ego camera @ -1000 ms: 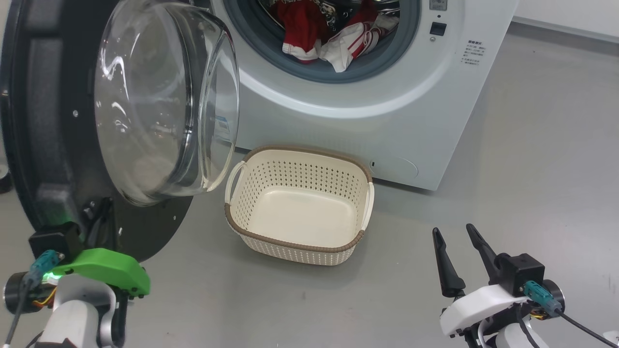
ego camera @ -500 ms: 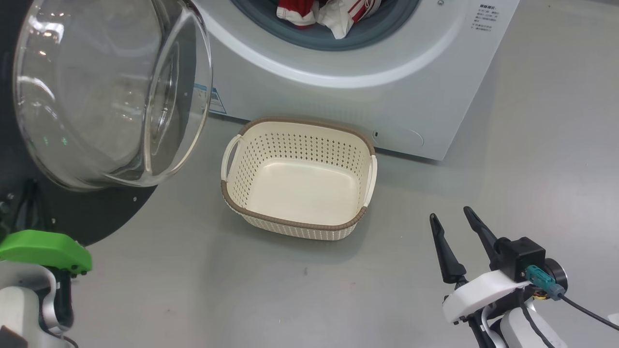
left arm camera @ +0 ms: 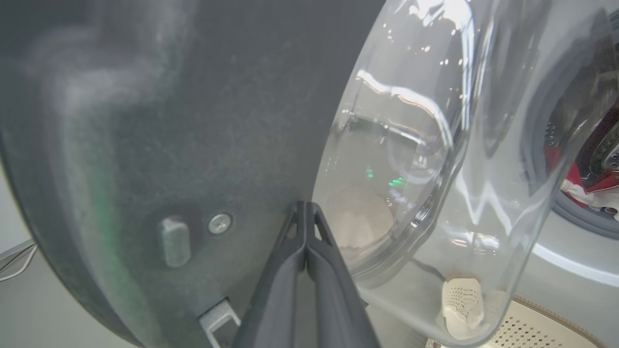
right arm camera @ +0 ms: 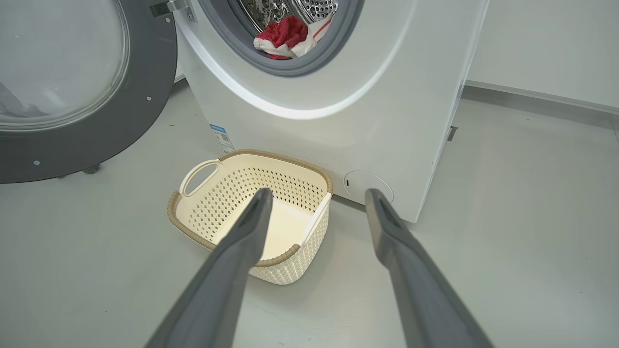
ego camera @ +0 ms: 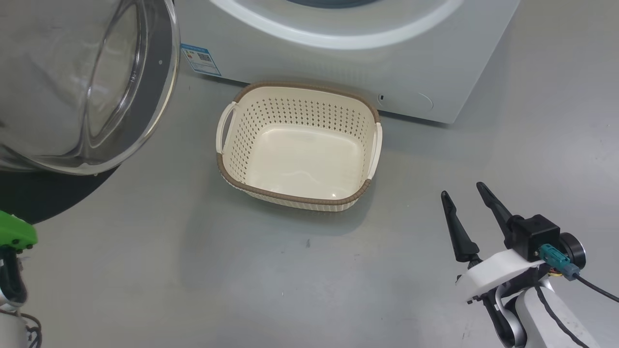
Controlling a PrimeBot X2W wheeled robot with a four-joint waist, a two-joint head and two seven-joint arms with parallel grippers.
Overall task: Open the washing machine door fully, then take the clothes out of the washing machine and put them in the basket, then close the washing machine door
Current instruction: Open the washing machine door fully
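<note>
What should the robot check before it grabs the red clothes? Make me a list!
1. Washing machine door swung wide open: ok.
2. Clothes in sight inside the washing machine: ok.
3. Basket empty, on the floor in front of the washing machine: ok.
4. Right gripper fingers open, holding nothing: ok.
5. Left gripper fingers shut; clear of the washing machine door: cannot tell.
</note>
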